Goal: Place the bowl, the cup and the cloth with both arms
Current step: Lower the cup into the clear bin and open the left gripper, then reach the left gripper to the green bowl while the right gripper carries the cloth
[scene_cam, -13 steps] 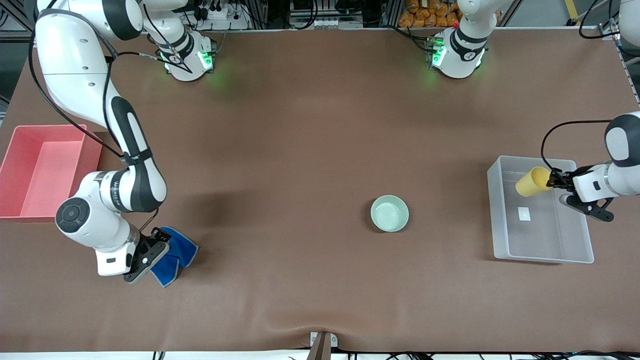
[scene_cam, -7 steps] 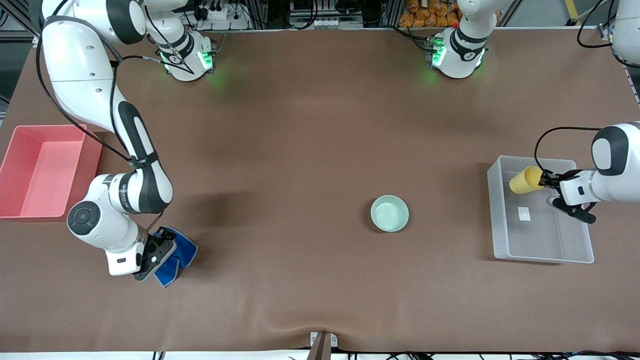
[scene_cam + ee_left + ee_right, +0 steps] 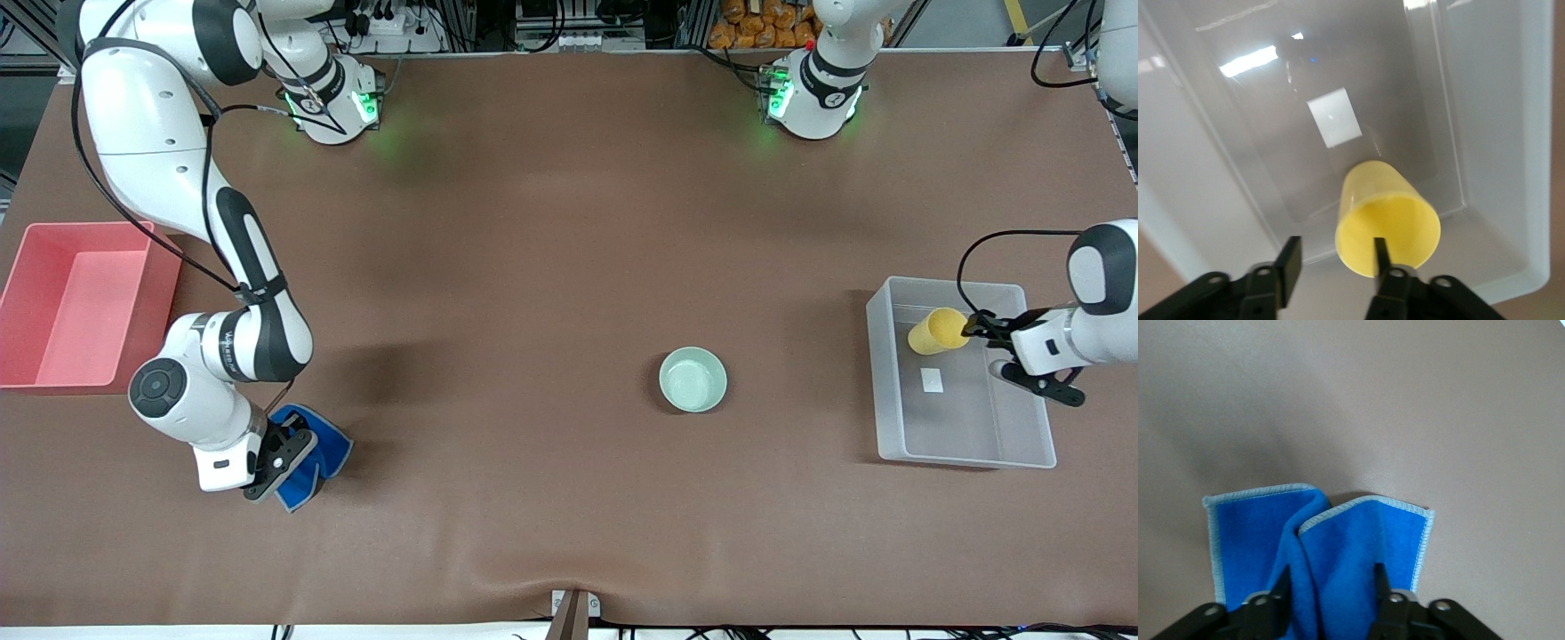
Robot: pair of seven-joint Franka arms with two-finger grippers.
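Brown table mat (image 3: 551, 267); left gripper (image 3: 1335, 257) fingers apart, cup released over clear bin (image 3: 889, 391); right gripper (image 3: 1331, 587) fingers closing on cloth (image 3: 1338, 553)

White jointed arms (image 3: 178, 169), black bands, black cables, green-lit bases.

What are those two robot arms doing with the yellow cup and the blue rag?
The left arm's end effector is over the clear bin with its fingers spread apart; the yellow cup is below them, released. The right arm's end effector is down on the folded blue cloth, with its fingers either side of a fold. The green bowl sits alone mid-table, and a pink bin waits near the right arm.
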